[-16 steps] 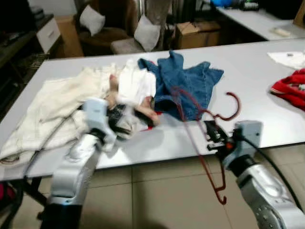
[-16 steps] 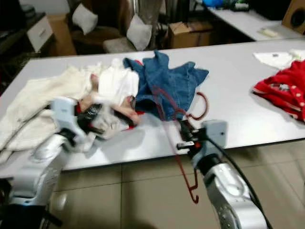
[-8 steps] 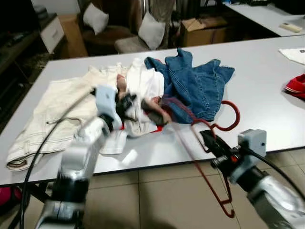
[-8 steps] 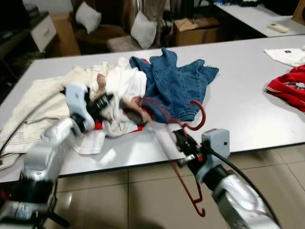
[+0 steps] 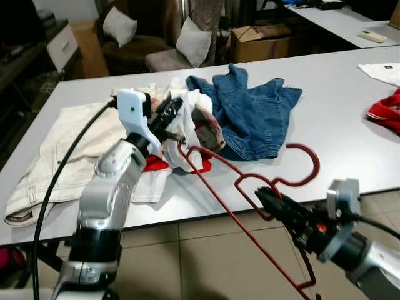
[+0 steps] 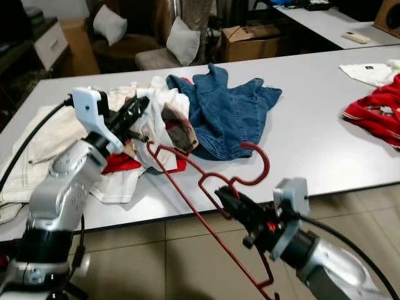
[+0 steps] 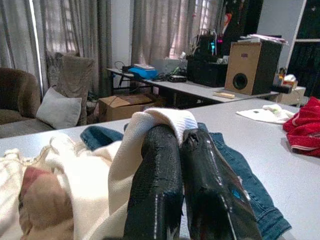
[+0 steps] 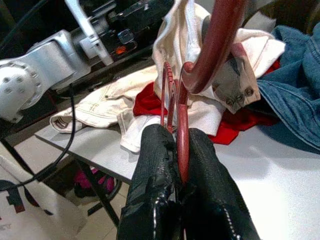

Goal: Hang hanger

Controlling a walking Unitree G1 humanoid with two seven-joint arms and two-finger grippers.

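My right fingers (image 6: pixel 226 199) pinch the red hanger (image 5: pixel 244 187); my left fingers (image 6: pixel 134 109) pinch the white garment (image 5: pixel 190 122) just beside its far tip, which could snag and drag cloth off the tabletop (image 5: pixel 350 106).

Clothes (image 5: pixel 187 119) on table (image 5: pixel 350 119) (hanger (image 5: pixel 250 187) nearer)

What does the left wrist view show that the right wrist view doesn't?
Left wrist view: the left gripper shut on a white garment, with a speaker and a cardboard box in the room behind.

Right wrist view: the right gripper shut on the red hanger, whose far end reaches into the lifted white cloth, with the left arm beyond and a cream garment on the table.

Both: the blue denim garment and the grey table.
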